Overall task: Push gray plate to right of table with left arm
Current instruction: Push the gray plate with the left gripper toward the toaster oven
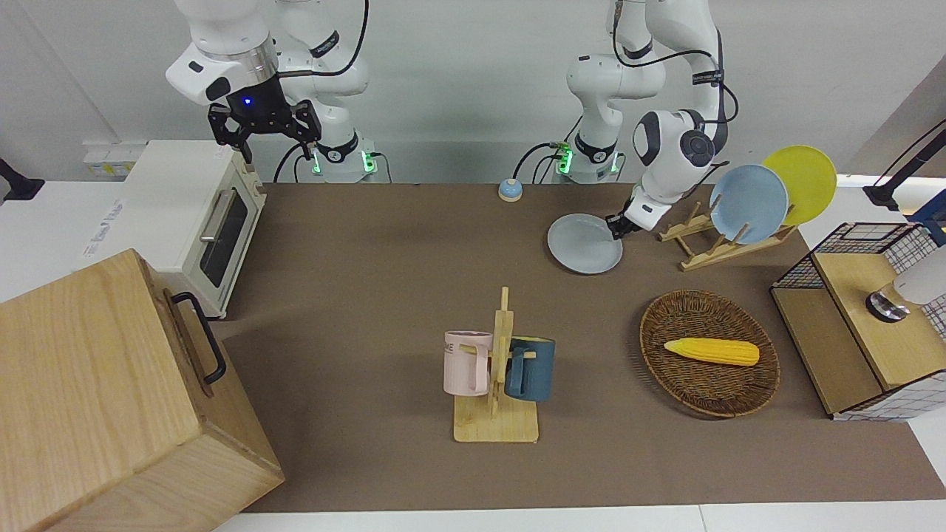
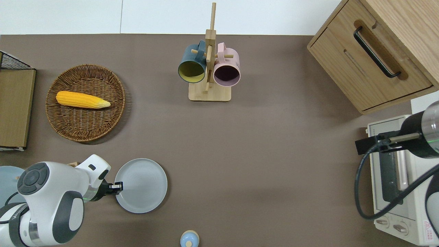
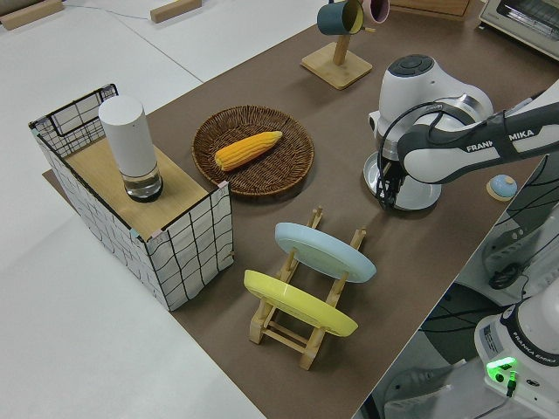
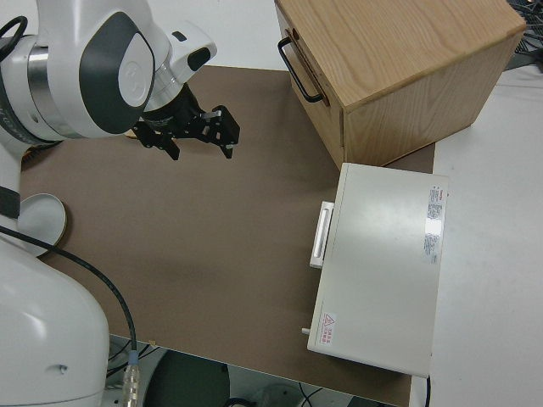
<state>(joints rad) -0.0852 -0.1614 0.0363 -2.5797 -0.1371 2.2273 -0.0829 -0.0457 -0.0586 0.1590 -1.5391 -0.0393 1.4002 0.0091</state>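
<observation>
The left end effector (image 2: pixel 117 186) sits low at the gray plate (image 2: pixel 142 185), its tip touching the rim on the side toward the left arm's end; its fingers are almost shut. The plate lies flat on the worktop (image 2: pixel 260 151) beside the wooden plate rack (image 1: pixel 713 240). Farther out is the wicker basket (image 2: pixel 85 103) with corn (image 2: pixel 82 100). The right arm is parked.

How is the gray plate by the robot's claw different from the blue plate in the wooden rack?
The gray plate lies flat on the table; the blue plate stands tilted on edge in the rack. The gray one is paler, the blue one brighter. The left claw is at the gray plate's rim; nothing touches the blue plate. Both are round.
</observation>
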